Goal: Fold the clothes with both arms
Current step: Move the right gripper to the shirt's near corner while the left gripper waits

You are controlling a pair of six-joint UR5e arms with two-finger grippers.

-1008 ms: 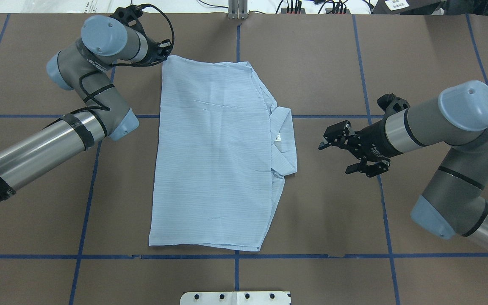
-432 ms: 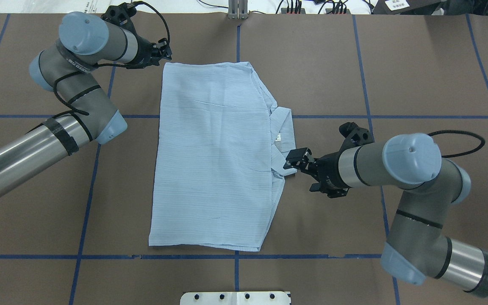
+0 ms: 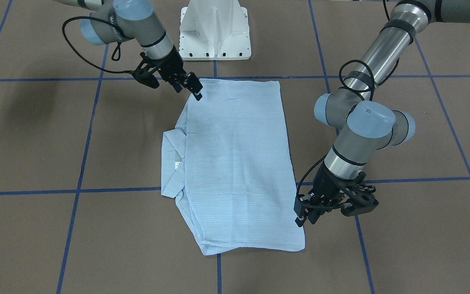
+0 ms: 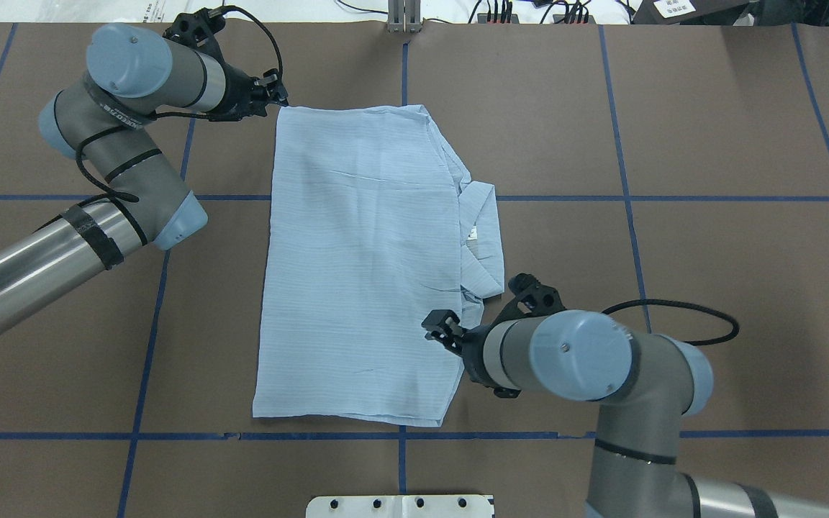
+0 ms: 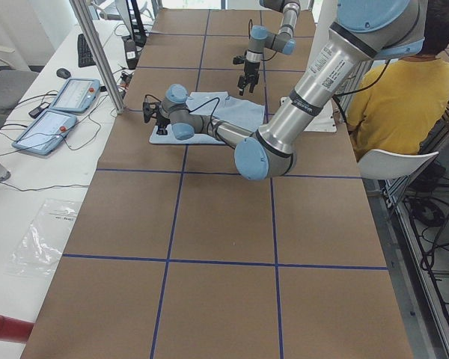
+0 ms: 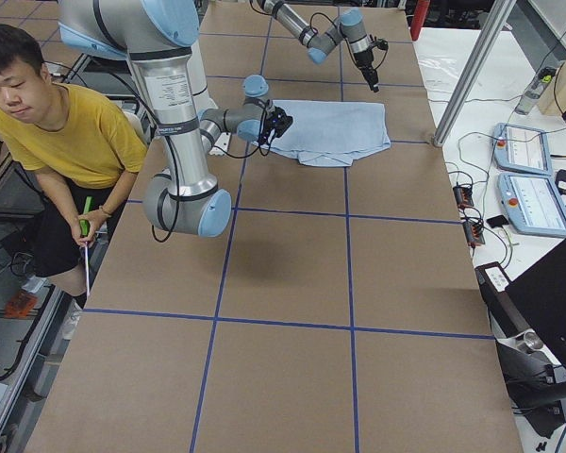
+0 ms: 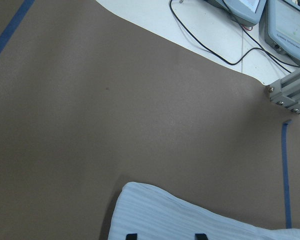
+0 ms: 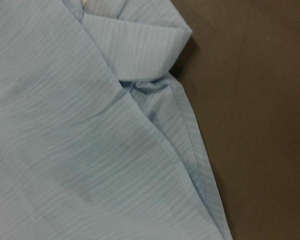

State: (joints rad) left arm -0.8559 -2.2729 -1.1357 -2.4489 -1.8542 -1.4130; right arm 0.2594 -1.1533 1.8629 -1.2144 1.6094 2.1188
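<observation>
A thin light-blue striped button-up shirt (image 4: 357,273) lies flat in the middle of the brown paper-covered table (image 4: 709,108), folded into a long rectangle whose short ends face toward and away from the robot. Its pointed collar (image 4: 483,237) sticks out past the fold on the robot's right side. The silver-tubed left arm (image 4: 62,252) reaches to the shirt's far corner on the robot's left. There its black cabled left gripper (image 4: 274,90) hangs at the very edge of the cloth. The left wrist view shows its two dark fingertips (image 7: 131,236) set apart with a moderate gap, with nothing held between them and the rounded shirt corner right under them. The right arm (image 4: 580,356), its blue-capped elbow bent low, brings the black right gripper (image 4: 440,327) over the shirt's right-hand edge, on the robot's side of the collar. In the front-facing view its fingers look parted and grip nothing, while the right wrist view shows only the collar point and the stitched edge close up. Neither claw touches the fabric. Blue tape lines (image 4: 673,198) cross the table in a grid. The white pedestal base (image 3: 214,32) stands at the robot's edge, and a person in a yellow top (image 6: 66,132) sits beside it.
</observation>
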